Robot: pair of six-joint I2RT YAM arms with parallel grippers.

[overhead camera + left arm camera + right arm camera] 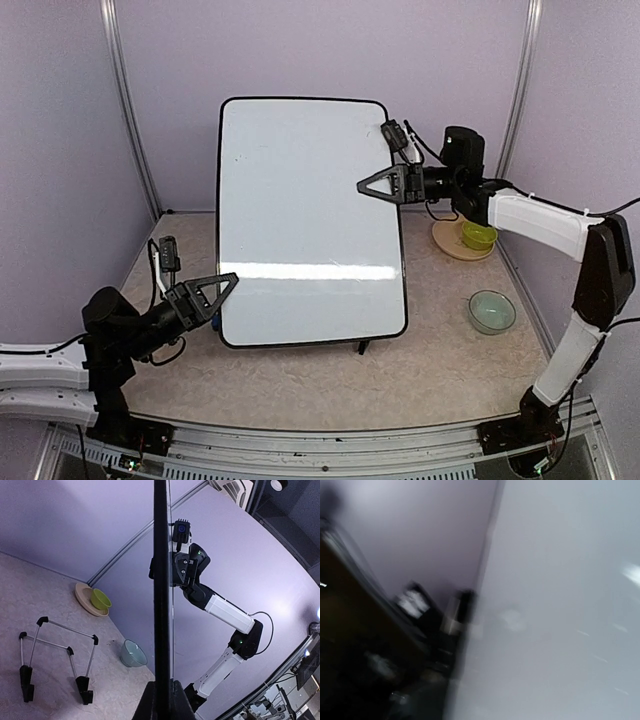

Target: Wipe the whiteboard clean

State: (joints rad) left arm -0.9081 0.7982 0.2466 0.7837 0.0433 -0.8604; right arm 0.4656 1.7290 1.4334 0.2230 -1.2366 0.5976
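Observation:
The whiteboard point(310, 215) is a blank white board with a thin black frame, tilted up off the table. My left gripper point(228, 283) is shut on its lower left edge. In the left wrist view that edge is a black vertical bar point(161, 580) clamped between the fingers point(147, 705). My right gripper point(365, 185) lies at the board's upper right edge, seen side-on, so the gap between its jaws does not show. The right wrist view is blurred by motion. It shows only the pale board surface point(560, 605), and purple wall and dark shapes on the left.
A silver wire stand point(55, 655) with black feet sits on the table under the board, one foot showing point(361, 347). At the right are a yellow-green bowl point(478, 235) on a tan plate point(447, 243) and a pale green bowl point(492, 311). Purple walls close in the back and sides.

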